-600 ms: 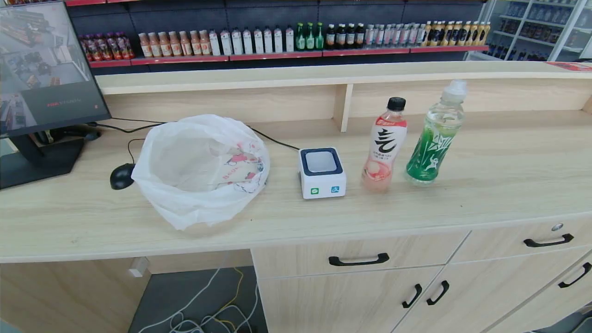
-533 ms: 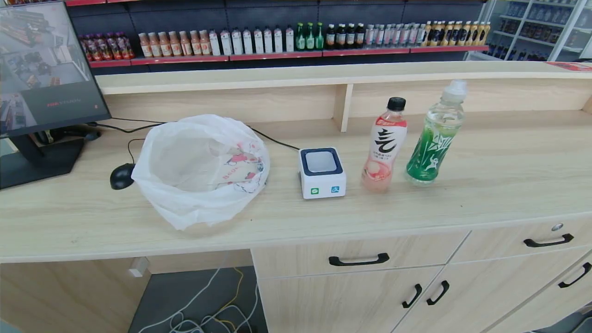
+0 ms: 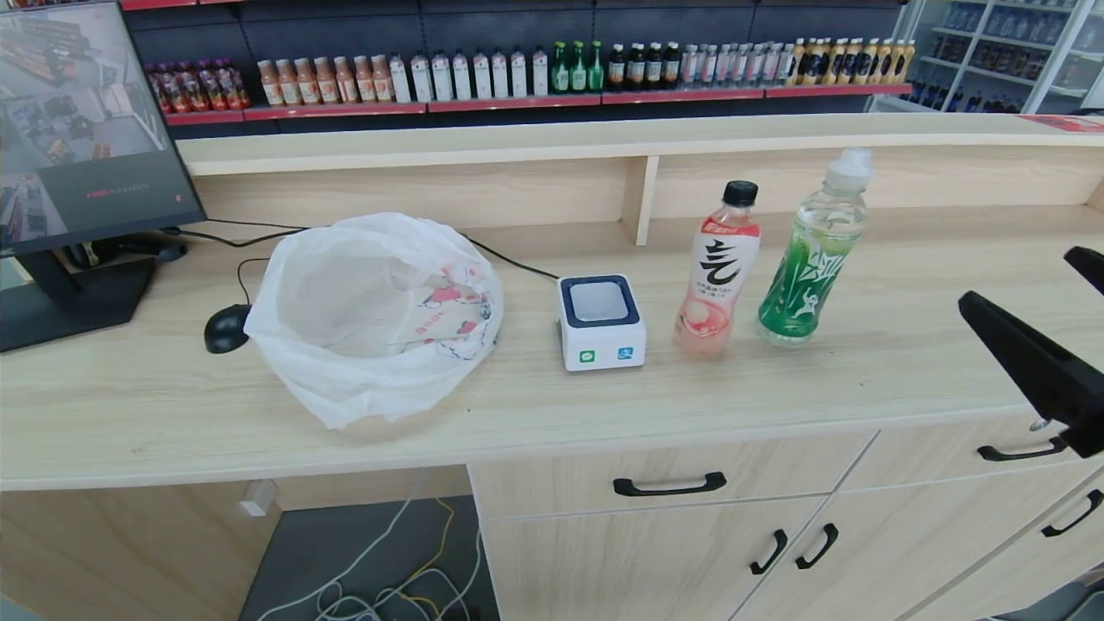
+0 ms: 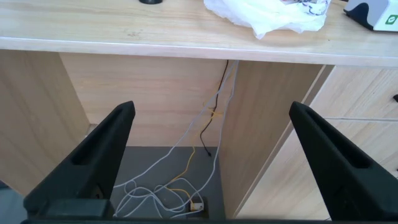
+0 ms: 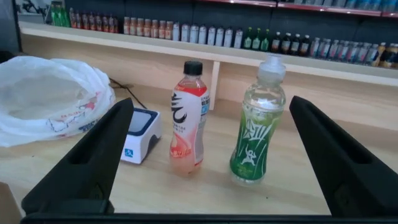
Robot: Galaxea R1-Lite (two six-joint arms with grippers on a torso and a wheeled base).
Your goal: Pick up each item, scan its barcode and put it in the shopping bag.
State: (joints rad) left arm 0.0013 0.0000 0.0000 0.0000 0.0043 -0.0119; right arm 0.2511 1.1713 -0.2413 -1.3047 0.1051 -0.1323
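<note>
Over at the tabletop's [image 3: 906, 354] right edge, the right end effector [image 3: 1019, 280] hangs wide open and empty near the upright green bottle [image 3: 811, 259]. Looks like step one: grab it, then scanner [image 3: 601, 322], then shopping bag [image 3: 371, 319].

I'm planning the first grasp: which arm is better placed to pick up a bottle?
Right. The right gripper is open at bottle level, near the green bottle, facing it and the pink bottle. The left gripper, also open, sits below the countertop, facing the cables underneath.
</note>
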